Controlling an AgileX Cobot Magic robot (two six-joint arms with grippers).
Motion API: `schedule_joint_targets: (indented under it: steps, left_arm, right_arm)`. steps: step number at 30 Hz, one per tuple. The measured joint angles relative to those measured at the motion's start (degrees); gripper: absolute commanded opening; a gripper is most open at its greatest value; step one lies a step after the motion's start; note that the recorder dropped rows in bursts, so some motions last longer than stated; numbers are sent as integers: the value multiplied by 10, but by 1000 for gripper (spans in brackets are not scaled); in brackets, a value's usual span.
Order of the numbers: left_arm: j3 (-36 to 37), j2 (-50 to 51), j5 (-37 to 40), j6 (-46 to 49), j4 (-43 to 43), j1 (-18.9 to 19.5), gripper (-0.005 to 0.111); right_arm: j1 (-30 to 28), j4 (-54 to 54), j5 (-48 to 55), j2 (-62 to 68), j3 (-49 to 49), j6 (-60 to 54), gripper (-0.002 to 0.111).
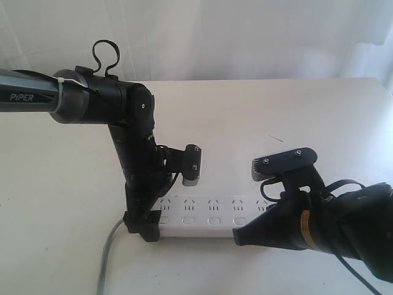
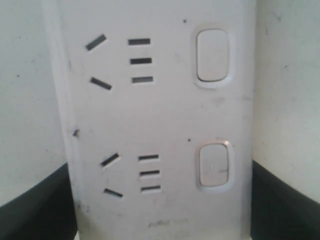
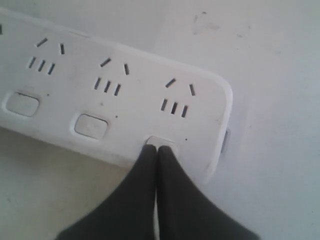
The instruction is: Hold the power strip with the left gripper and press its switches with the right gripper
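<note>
From the right wrist: the right gripper with both fingers pressed flat together, nothing between them, making one narrow tip. Over the last of the switches, the one under the end socket set of the power strip, close to the rounded corner. Closed that way, probably, to poke a single button without catching its neighbour. Cannot tell whether already pushed down or still untouched.

From the left wrist: the left gripper spread wide, a black finger against each long edge of the white bar, pinching it across its width. Two socket sets and two switches in plain sight beyond the pinch. Held from the sides, presumably, to leave the top face free and to stop any sliding or tipping under a push.

From the exterior: strip flat on the white table toward 6 o'clock, lying along the 9-to-3 line. Left gripper down from 12 o'clock onto the 9 o'clock end, just where the grey cord leaves toward 7 o'clock. Right gripper in from 4 o'clock, covering the 3 o'clock end. One at each end, hence no crowding. Pressing step in hand, by the look of it.
</note>
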Motion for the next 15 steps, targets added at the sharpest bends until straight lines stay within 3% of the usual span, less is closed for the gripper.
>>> schedule_joint_targets:
  steps: [15]
  left_arm:
    - [0, 0, 0, -2, -2, 0, 0]
  right_arm:
    - [0, -12, 15, 39, -30, 13, 0]
